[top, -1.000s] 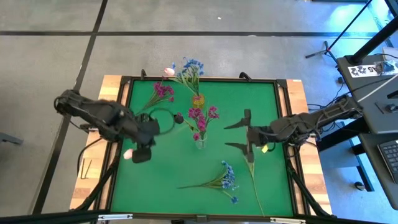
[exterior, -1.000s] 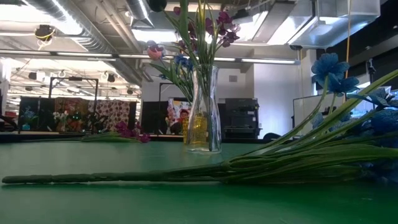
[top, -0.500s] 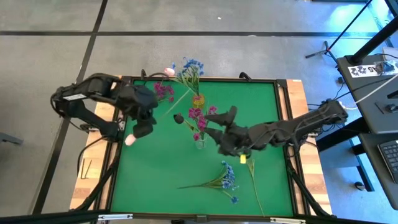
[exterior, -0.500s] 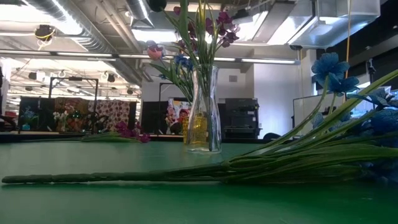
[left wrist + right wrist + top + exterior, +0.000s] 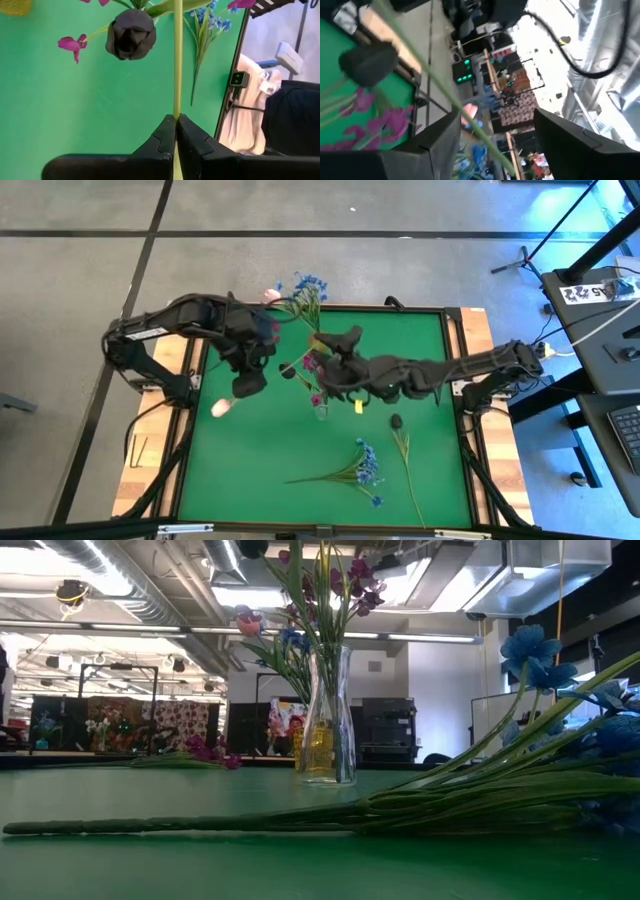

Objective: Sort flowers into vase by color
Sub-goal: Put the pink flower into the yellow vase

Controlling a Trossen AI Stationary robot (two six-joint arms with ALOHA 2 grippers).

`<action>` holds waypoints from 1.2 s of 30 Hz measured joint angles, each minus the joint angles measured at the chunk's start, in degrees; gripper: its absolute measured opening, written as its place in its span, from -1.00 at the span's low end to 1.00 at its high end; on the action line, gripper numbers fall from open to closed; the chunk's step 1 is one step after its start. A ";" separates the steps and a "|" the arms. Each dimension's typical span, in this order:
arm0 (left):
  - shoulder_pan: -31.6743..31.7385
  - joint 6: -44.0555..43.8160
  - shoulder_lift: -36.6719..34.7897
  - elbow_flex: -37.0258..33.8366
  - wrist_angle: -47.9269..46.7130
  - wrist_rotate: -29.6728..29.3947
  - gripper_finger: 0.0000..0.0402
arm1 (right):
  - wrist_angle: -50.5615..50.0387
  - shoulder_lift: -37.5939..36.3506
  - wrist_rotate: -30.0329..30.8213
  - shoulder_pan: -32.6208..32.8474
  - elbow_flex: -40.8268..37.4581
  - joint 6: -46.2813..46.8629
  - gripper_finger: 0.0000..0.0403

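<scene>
Evidently light, springy: left gripper (image 5: 176, 120) pinches shut on pink tulip's (image 5: 131, 33) thin stem (image 5: 177, 60); right gripper (image 5: 340, 348) spread wide, empty.

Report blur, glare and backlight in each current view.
High view: even and sharp. Low view: bright ceiling lights backlight the vase; the near blue spray is soft. Left wrist view: crisp on the stem and dark bud. Right wrist view: smeared, its background washed out.

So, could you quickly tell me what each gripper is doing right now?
Left gripper: closed on a green flower stem.
Right gripper: open, near the vase, holding nothing.
</scene>
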 joint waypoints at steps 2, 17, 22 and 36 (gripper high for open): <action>0.56 0.61 0.06 0.00 0.01 0.57 -0.99 | -2.67 0.00 -0.14 -0.86 0.00 1.43 0.21; 2.20 1.55 0.04 0.00 -0.03 2.58 -0.99 | -6.29 -0.02 -2.54 -2.12 -0.02 5.98 -0.36; 2.20 1.56 0.02 0.00 -0.05 2.58 -0.98 | -6.45 -0.02 -2.52 -2.10 -0.04 5.96 -0.62; 2.20 5.48 0.00 0.00 -0.05 0.00 -0.77 | -11.98 -0.02 -1.06 -2.10 -0.11 6.20 -0.91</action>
